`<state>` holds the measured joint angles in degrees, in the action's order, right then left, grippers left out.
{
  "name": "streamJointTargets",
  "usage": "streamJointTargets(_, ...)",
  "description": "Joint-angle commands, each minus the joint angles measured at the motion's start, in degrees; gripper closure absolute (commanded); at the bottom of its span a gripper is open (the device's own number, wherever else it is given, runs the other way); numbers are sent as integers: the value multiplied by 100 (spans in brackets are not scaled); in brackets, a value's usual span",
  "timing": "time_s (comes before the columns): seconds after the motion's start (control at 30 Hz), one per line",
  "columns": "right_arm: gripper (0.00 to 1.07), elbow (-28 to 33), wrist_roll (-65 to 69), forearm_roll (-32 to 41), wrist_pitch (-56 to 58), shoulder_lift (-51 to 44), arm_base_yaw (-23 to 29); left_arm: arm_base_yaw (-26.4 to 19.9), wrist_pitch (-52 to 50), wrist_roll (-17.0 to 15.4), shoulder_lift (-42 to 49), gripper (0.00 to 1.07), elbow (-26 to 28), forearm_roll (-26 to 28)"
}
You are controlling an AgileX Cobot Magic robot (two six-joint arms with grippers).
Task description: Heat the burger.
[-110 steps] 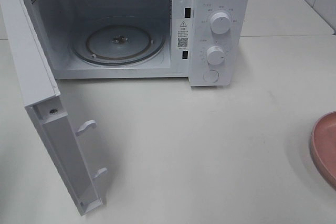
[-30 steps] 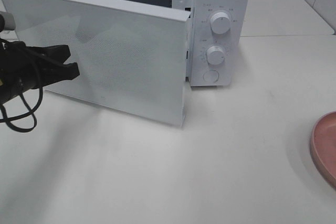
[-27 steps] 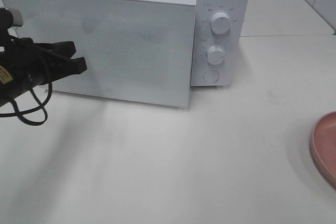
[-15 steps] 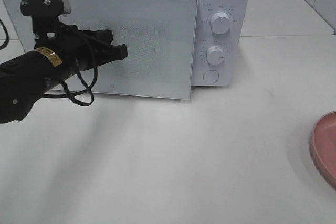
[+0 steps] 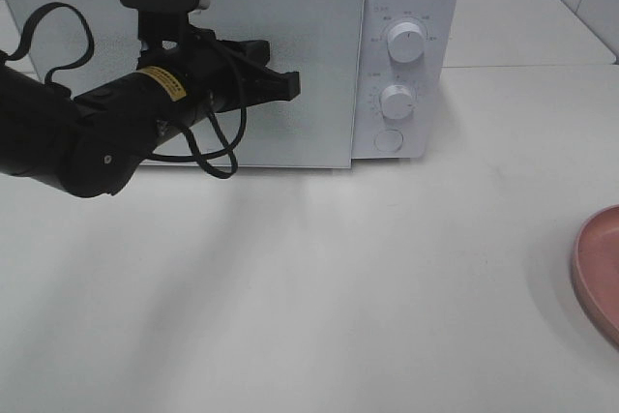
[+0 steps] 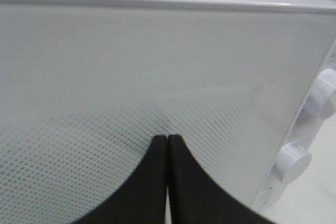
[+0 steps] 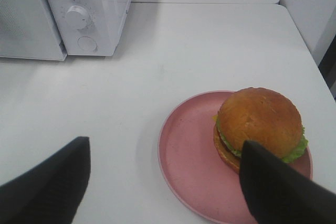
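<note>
The pink plate [image 5: 600, 273] is cut off at the high view's edge, hiding the burger [image 7: 258, 127]. The left gripper [image 5: 287, 87], fingers pressed together, meets the microwave door [image 5: 319, 65]; the right gripper [image 7: 163, 182] spreads wide, empty, above open table [image 5: 368, 278].

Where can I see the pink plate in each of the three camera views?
Exterior high: only a part of the round pink plate shows, cut off at the right edge, on the white table.
Left wrist: the plate is not in view; the white microwave door fills the picture.
Right wrist: most of the plate shows, with the burger on it.
Shared landmark: the lower round white microwave knob.
</note>
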<state>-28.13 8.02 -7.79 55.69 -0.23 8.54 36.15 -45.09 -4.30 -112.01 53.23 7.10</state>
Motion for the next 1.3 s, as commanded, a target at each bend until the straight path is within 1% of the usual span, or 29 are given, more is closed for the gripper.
streamJointTargets(0.03,31,17,34,-6,-46,-155,-40,-63,-52,52,-109,107,332,372)
streamJointTargets(0.07,31,17,34,-6,-46,-155,-40,-63,-52,52,-109,107,332,372)
streamJointTargets(0.13,31,17,34,-6,-46,-155,-40,-63,-29,115,-235,107,590,401)
streamJointTargets(0.23,31,17,34,-6,-46,-155,-40,-63,-29,126,-269,107,670,401)
streamJointTargets(0.3,31,17,34,-6,-46,-155,-40,-63,69,132,-447,107,974,395)
streamJointTargets(0.4,31,17,34,-6,-46,-155,-40,-63,69,132,-527,107,1134,390)
streamJointTargets(0.6,31,17,34,-6,-46,-155,-40,-63,155,132,-498,107,1152,281)
streamJointTargets(0.67,31,17,34,-6,-46,-155,-40,-6,710,132,-344,107,1152,201)
streamJointTargets(0.7,31,17,34,-6,-46,-155,-40,-6,710,132,-344,107,1152,201)
streamJointTargets(0.73,31,17,34,-6,-46,-155,-40,29,940,132,-281,107,1152,201)
streamJointTargets(0.77,31,17,34,-6,-46,-155,-40,103,1409,132,-149,107,1152,172)
streamJointTargets(0.8,31,17,34,-6,-46,-155,-40,103,1409,132,-149,107,1152,172)
streamJointTargets(0.83,31,17,34,-6,-46,-155,-40,183,1988,132,11,107,1152,115)
streamJointTargets(0.87,31,17,34,-6,-46,-155,-40,183,1988,132,11,107,1152,115)
streamJointTargets(0.93,31,17,34,-6,-46,-155,-40,304,2750,132,212,107,1152,-6)
streamJointTargets(0.97,31,17,34,-6,-46,-155,-40,304,2750,132,212,107,1152,-6)
streamJointTargets(1.0,31,17,34,-6,-46,-155,-40,384,3226,132,321,107,1152,-74)
streamJointTargets(1.03,31,17,34,-6,-46,-155,-40,384,3226,132,321,107,1152,-74)
streamJointTargets(1.07,31,17,34,-6,-46,-155,-40,418,3495,132,390,107,1152,-103)
streamJointTargets(1.1,31,17,34,-6,-46,-155,-40,481,4057,132,527,107,1152,-126)
streamJointTargets(1.13,31,17,34,-6,-46,-155,-40,481,4057,132,527,107,1152,-126)
streamJointTargets(1.17,31,17,34,-6,-46,-155,-40,539,4584,132,653,107,1152,-138)
streamJointTargets(1.2,31,17,34,-6,-46,-155,-40,539,4584,132,653,107,1152,-138)
streamJointTargets(1.23,31,17,34,-6,-46,-155,-40,567,4887,132,722,107,1152,-143)
streamJointTargets(1.27,31,17,34,-6,-46,-155,-40,573,5409,132,842,107,1152,-143)
streamJointTargets(1.3,31,17,34,-6,-46,-155,-40,573,5409,132,842,107,1152,-143)
